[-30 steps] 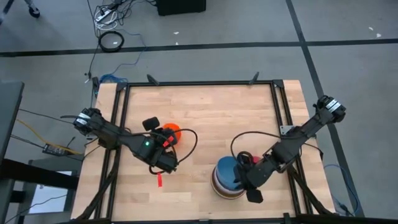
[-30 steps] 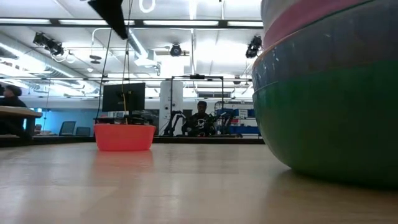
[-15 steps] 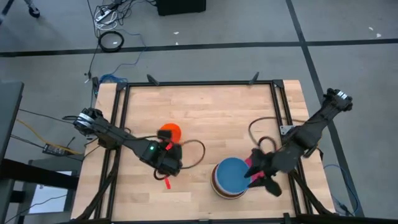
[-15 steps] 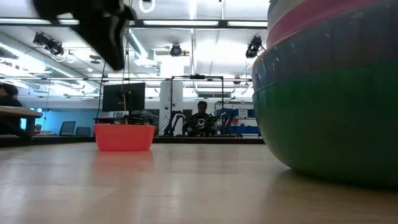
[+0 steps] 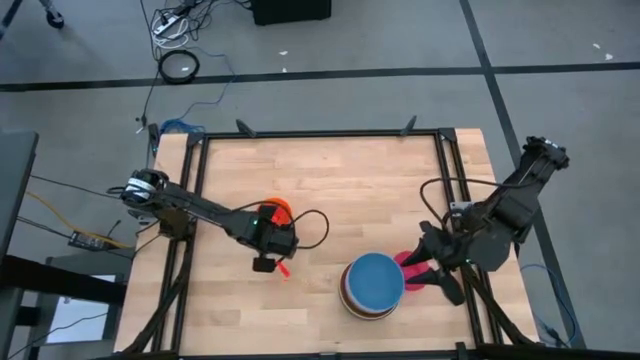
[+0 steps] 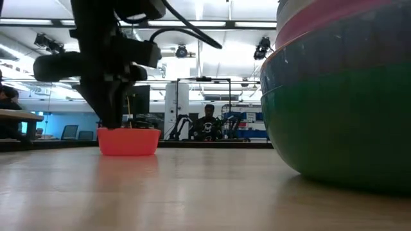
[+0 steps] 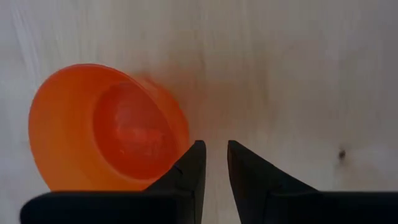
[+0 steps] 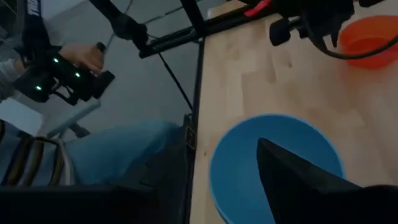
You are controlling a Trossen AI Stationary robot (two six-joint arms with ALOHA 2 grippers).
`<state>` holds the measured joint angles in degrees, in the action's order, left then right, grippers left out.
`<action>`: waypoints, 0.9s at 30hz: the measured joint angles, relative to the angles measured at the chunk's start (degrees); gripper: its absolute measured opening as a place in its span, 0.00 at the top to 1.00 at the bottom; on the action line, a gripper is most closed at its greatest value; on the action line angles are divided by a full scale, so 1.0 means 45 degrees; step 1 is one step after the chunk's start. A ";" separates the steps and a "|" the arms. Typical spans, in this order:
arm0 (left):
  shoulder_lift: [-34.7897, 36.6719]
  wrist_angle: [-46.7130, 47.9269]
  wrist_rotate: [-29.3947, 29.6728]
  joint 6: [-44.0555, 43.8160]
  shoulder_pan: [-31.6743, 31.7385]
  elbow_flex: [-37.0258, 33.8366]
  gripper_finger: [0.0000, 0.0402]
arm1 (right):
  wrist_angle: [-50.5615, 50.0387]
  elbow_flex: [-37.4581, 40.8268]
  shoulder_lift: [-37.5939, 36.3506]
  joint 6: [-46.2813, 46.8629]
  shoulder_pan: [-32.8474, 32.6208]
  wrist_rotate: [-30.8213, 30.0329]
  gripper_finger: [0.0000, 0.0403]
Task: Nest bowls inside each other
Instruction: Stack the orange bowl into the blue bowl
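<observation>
A small orange-red bowl [image 7: 106,137] stands upright on the wooden table [image 5: 330,180], left of centre. My left gripper [image 7: 213,158] points down at the bowl's near side. It is open by a narrow gap with only table between its fingers. Near the front, right of centre, bowls are stacked inside each other [image 5: 372,287]. A blue bowl [image 8: 273,162] is on top, and pink [image 6: 321,22] and green [image 6: 334,128] walls show in the low view. My right gripper [image 5: 428,270] hangs part open to the right of the stack, raised above it. My left gripper has one finger [image 7: 189,168] right at the orange-red bowl's rim [image 7: 180,140], coming from above and pointing down. Whether that finger touches the rim, I cannot tell. The bowl rests on its base on the table.
A black frame [image 5: 445,170] runs round the table's edges. Beyond the table's front edge, a person's hand [image 8: 84,59] holds a dark controller above a blue trouser leg [image 8: 118,149]. Bare wood lies between the small bowl and the stack.
My left gripper has come down and moved toward the orange-red bowl, tipping until it points down beside the rim. My right gripper has drawn back from over the stack toward the table's right edge and risen. The blue bowl now shows whole on top of the stack.
</observation>
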<state>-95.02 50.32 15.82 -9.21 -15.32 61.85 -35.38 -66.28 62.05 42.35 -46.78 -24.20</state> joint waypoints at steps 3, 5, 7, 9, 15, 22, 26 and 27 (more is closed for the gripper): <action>0.0000 -0.0158 -0.0010 0.0051 0.0308 -0.0126 0.82 | -0.0381 0.0000 0.0216 0.0029 0.0000 -0.0016 0.54; 0.0005 -0.0319 -0.0003 0.0127 0.0518 -0.0281 0.82 | -0.0550 0.0000 0.0385 0.0181 0.0015 -0.0033 0.55; 0.0005 -0.0458 -0.0005 0.0280 0.0675 -0.0419 0.82 | -0.0703 0.0000 0.0561 0.0324 0.0015 -0.0029 0.55; 0.0005 -0.0709 -0.0015 0.0306 0.0722 -0.0476 0.82 | -0.0729 0.0000 0.0717 0.0351 0.0015 -0.0031 0.55; 0.0006 -0.0812 -0.0311 0.0113 0.0554 0.0245 0.82 | -0.1218 0.0000 0.0973 0.0689 0.0015 -0.0008 0.55; 0.0010 0.0592 0.0320 -0.0037 0.0726 0.1211 0.79 | -0.1330 0.0000 0.0974 0.0685 0.0015 -0.0027 0.56; 0.0010 0.1085 0.0262 -0.0099 0.1175 0.1201 0.72 | -0.1334 0.0000 0.0974 0.0631 0.0015 -0.0031 0.56; 0.0010 0.1108 0.0200 -0.0107 0.1284 0.1192 0.70 | -0.1329 0.0000 0.0974 0.0631 0.0015 -0.0031 0.56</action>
<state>-94.98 55.30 16.72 -9.70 -9.55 67.22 -41.36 -66.28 66.43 45.19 -46.72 -24.34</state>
